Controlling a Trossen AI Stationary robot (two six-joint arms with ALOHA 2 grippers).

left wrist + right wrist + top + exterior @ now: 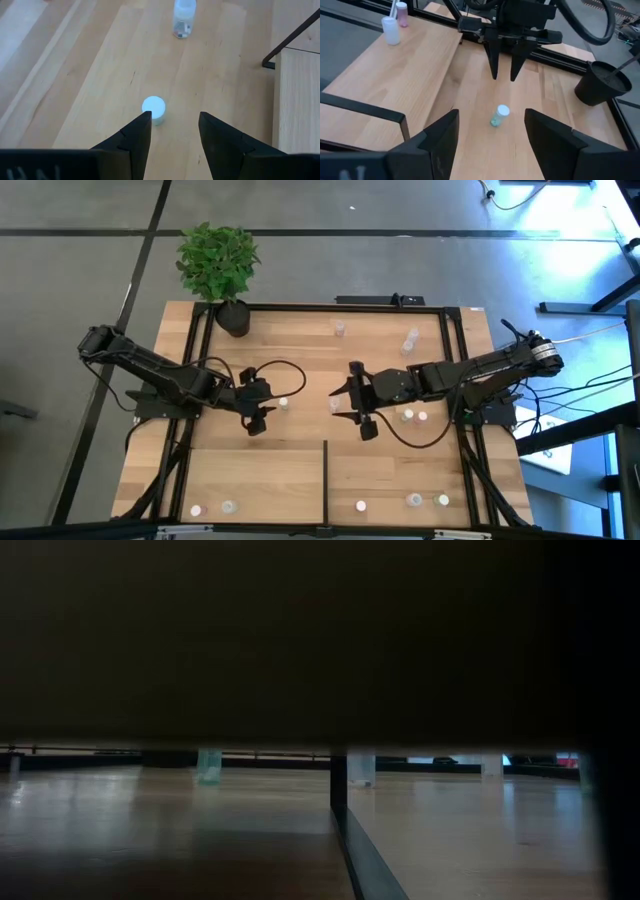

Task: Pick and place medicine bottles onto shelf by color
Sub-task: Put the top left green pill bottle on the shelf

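My left gripper [266, 402] [172, 117] is open and empty over the middle of the table, pointing toward the table's right. A tiny white-capped bottle [283, 403] [153, 108] stands upright on the wood just ahead of its fingertips. My right gripper [348, 402] [491, 114] is open and empty, facing the left one. Another white-capped bottle [335, 406] [498, 116] stands ahead of its fingers and also shows in the left wrist view [183, 19]. The light-wood shelf [260, 475], with a black divider bar [325, 470], lies at the table's near side.
Bottles stand on the shelf's near edge at the left [197, 509] and right [414, 500]. More bottles [407, 415] stand at the far side [340, 328] [410, 340] and beside the right arm. A black plant pot [233, 317] is at the far left corner.
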